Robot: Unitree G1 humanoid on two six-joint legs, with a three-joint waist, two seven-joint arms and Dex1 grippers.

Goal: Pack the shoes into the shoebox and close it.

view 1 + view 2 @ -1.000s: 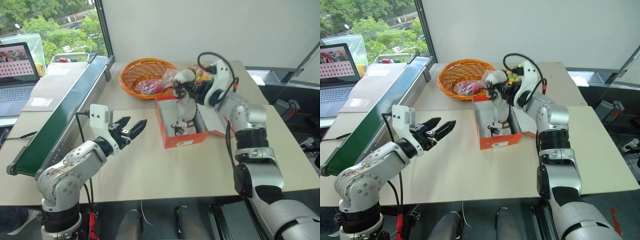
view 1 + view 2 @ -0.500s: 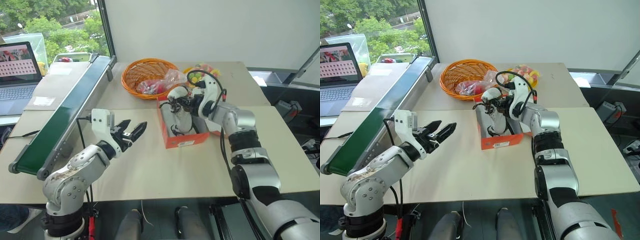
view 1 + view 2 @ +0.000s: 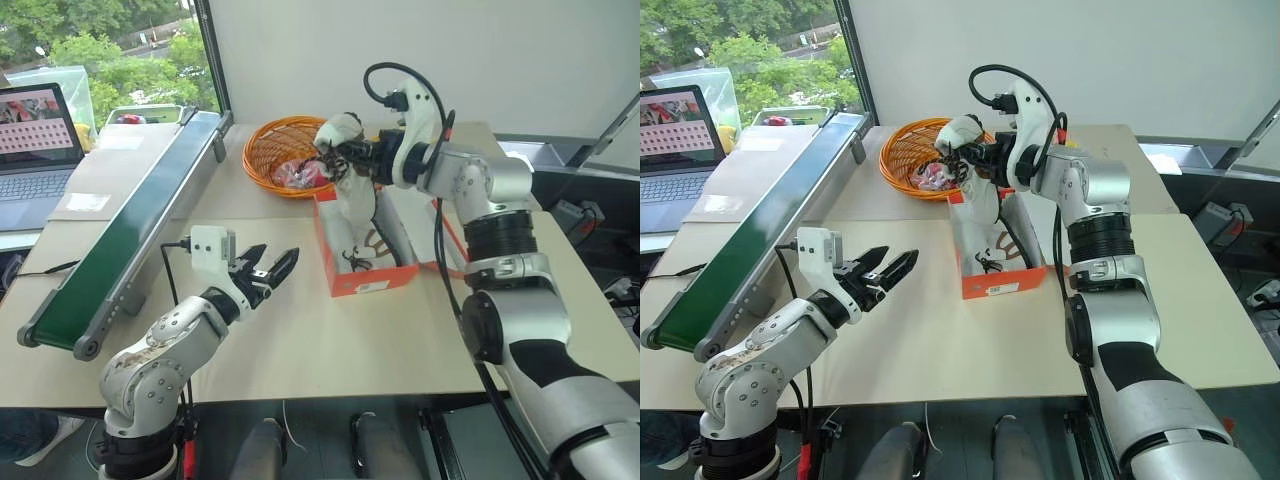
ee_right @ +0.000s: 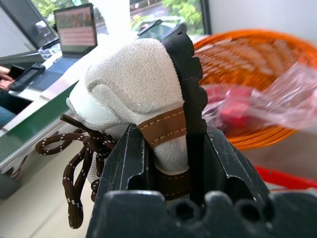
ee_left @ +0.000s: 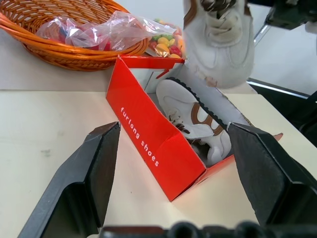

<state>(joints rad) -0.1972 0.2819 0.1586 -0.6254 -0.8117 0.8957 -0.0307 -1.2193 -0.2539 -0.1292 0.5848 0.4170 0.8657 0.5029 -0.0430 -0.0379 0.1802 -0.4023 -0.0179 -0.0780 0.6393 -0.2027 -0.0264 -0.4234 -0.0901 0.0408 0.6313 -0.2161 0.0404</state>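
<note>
One shoe (image 3: 378, 243) lies in the open shoebox (image 3: 365, 280), centre frame. The second shoe (image 3: 352, 190) hangs toe-up, its long axis near vertical, heel above the box, pinched across the forefoot by the right tool (image 3: 340, 150). It's lifted higher than a moment ago! The left tool (image 3: 272, 268) waits spread wide and empty, lower left over the bench (image 3: 330, 340).
</note>
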